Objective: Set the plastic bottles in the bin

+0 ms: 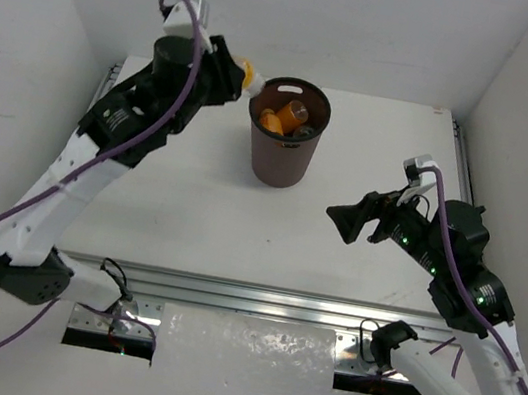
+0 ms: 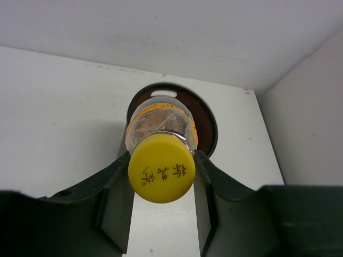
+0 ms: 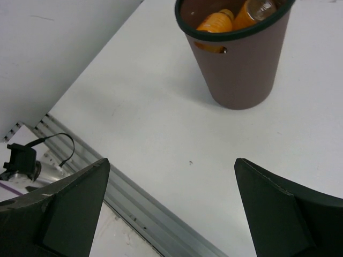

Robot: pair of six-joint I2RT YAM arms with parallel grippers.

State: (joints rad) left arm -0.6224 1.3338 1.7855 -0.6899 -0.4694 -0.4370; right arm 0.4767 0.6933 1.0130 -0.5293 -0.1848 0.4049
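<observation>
The dark brown bin (image 1: 282, 158) stands at the back middle of the table and holds orange bottles (image 1: 280, 119) and others I cannot make out. My left gripper (image 1: 240, 80) is shut on the clear bottle with the yellow cap (image 2: 162, 166), holding it just left of the bin's rim (image 2: 210, 119), raised off the table. My right gripper (image 1: 349, 225) is open and empty, high over the table right of the bin. In the right wrist view the bin (image 3: 241, 69) with orange bottles (image 3: 215, 22) stands ahead of the gripper (image 3: 171, 176).
White walls enclose the table on three sides. An aluminium rail (image 1: 257, 300) runs along the near edge. A cable and small black clamp (image 3: 21, 160) lie by the rail at left in the right wrist view.
</observation>
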